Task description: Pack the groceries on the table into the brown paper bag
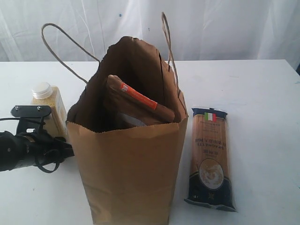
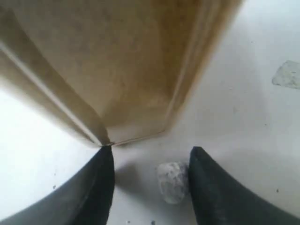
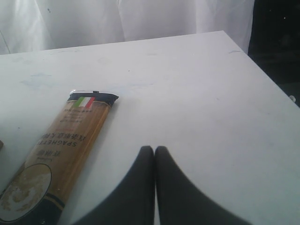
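The brown paper bag [image 1: 131,164] stands upright at the middle of the table [image 1: 262,93]. A brown orange-labelled pouch [image 1: 140,103] leans inside it. Left of the bag stands the yellow-grain bottle [image 1: 49,105] with a white cap. The dark-blue spaghetti packet [image 1: 211,157] lies flat to the right of the bag. My left gripper [image 2: 151,152] is low at the bag's [image 2: 117,70] bottom corner, open, nothing between its fingers; one fingertip [image 2: 105,157] is at that corner. My right gripper [image 3: 154,149] is shut and empty above bare table, beside the spaghetti packet [image 3: 61,150].
The left arm [image 1: 28,145] reaches in low from the left, in front of the bottle. The bag's two cord handles [image 1: 166,42] stick up. A whitish scuff [image 2: 172,182] marks the tabletop between the left fingers. The table's far right corner [image 3: 225,35] shows.
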`<state>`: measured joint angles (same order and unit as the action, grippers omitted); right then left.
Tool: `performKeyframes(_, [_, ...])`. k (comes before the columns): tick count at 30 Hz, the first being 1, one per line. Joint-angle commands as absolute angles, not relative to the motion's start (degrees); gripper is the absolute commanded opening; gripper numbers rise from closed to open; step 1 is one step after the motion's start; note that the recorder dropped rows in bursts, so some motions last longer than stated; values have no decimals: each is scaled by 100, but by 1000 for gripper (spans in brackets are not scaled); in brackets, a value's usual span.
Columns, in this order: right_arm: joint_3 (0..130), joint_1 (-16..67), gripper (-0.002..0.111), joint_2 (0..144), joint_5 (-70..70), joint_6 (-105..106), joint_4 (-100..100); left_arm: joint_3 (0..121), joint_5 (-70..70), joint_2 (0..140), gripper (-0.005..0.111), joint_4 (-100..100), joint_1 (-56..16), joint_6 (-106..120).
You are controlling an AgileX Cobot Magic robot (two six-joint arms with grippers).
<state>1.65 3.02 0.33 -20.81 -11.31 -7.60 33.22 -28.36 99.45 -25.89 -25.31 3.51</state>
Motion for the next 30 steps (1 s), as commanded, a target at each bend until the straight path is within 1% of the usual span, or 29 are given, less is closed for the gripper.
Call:
performKeyframes(1, [154,280,0,0,-2048,-1131,-757,3277,-2287,10070,38,-2680,-2527,497])
performKeyframes(5, [154,280,0,0,-2048,-1131,-757,3277,-2200,10070,22,-2667,-2527,652])
performKeyframes(7, [154,280,0,0,-2048,-1131,-757,3277,-2060,10070,9,-2603,-2527,652])
performKeyframes(8, [154,280,0,0,-2048,-1131,-757,3277,-1949,10043,1,-2603,-2527,652])
performKeyframes(12, [154,280,0,0,-2048,-1131,-757,3277,-1380,9716,0,-2299,-2527,652])
performKeyframes(16, [154,280,0,0,-2048,-1131,-757,3277,-769,8955,0,-2179,-2527,652])
performKeyframes(30, [154,280,0,0,-2048,-1131,-757,3277,1515,5330,0,-2198,-2527,584])
